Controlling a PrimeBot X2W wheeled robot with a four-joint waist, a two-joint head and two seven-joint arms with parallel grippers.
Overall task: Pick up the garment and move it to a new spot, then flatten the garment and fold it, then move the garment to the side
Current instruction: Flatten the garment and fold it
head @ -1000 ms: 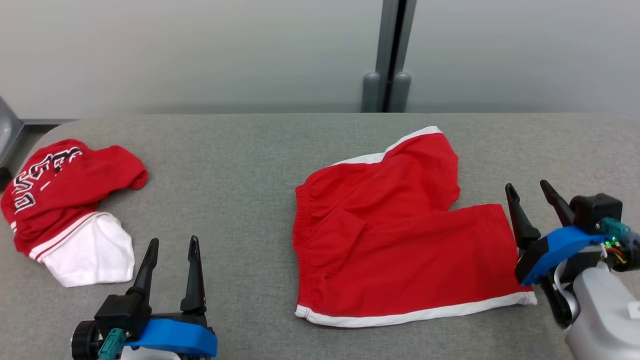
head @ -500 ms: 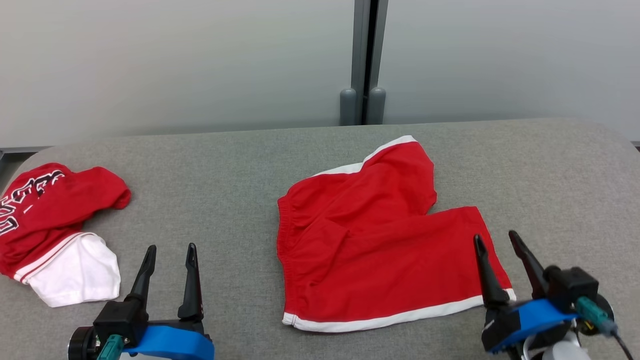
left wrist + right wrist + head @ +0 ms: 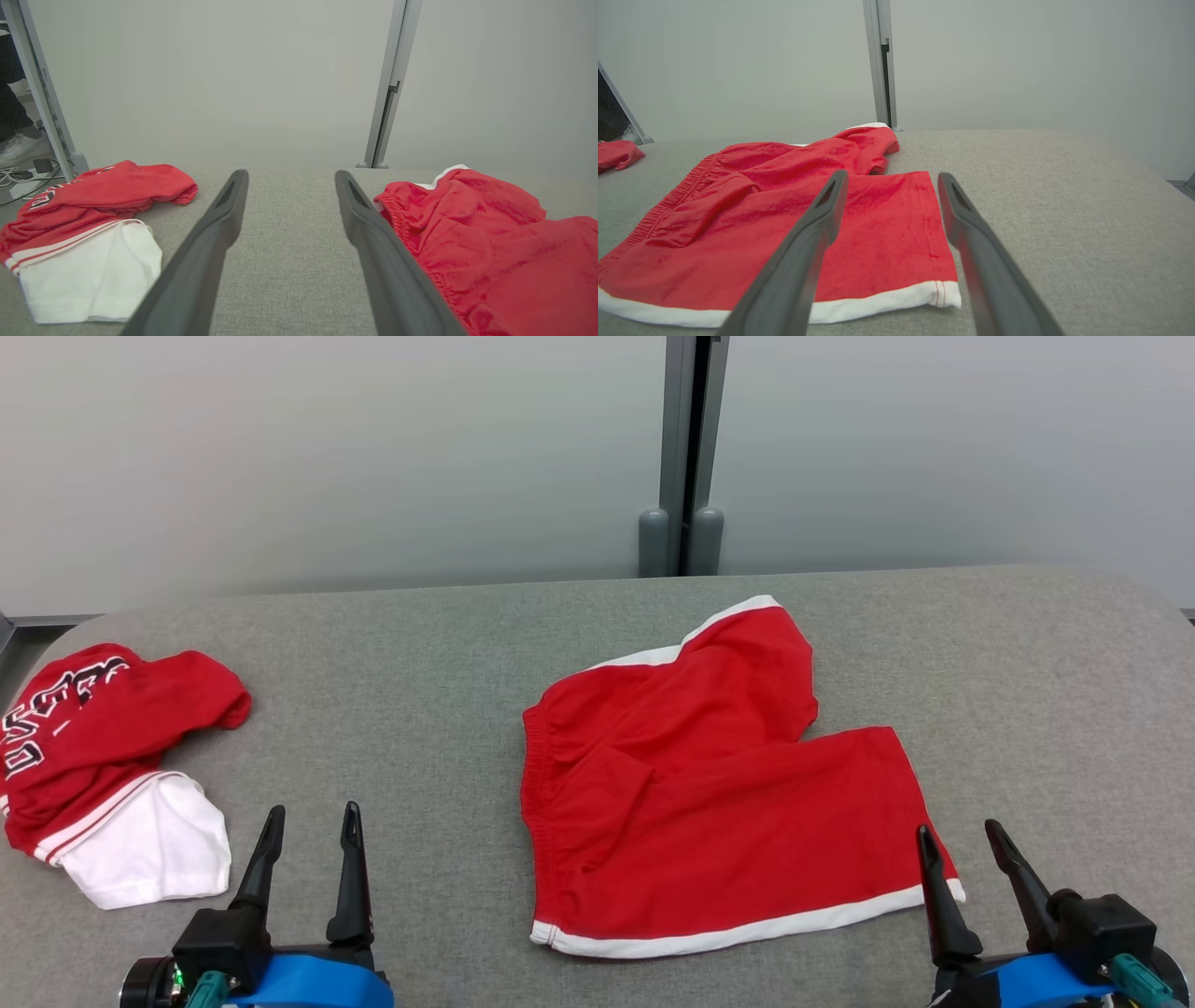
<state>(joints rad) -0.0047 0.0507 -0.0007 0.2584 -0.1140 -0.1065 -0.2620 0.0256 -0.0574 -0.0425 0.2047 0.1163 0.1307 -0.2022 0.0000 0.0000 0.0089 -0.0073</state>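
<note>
A pair of red fabric shorts with white side-seam trim point(image 3: 709, 793) lies right of centre on the grey felt-covered worktop point(image 3: 420, 709), elastic waistband point(image 3: 534, 756) to the robot's left and leg openings to its right; the near leg lies fairly smooth, while the far leg point(image 3: 738, 672) is rumpled and angled away, so the step in hand looks like flattening before the fold. The left gripper point(image 3: 313, 812) hangs low at the near left with its fingers apart and empty, over bare worktop between the shorts and a crumpled red-and-white lettered jersey point(image 3: 103, 747) at the far left; the right gripper point(image 3: 957, 829) has its fingers apart and empty too, just beside the near-right hem corner point(image 3: 943, 294).

To do this well, the right fingers should close on that white-trimmed corner taking both layers, and the left should take the near end of the waistband; a gentle outward pull would probably draw the creases out. The far leg likely needs its own tug before any fold, or the bunching gets trapped inside. Keep well off the jersey; it is not the garment being worked.

Against a second ago: the whole head view has shifted, so the camera has moved and the shorts' apparent drift is not theirs; their shape looks unchanged. The right gripper, then tilted beside the near leg's right edge, has drawn back to the near right, fingers pointing up the view; the left sits much as it did.
</note>
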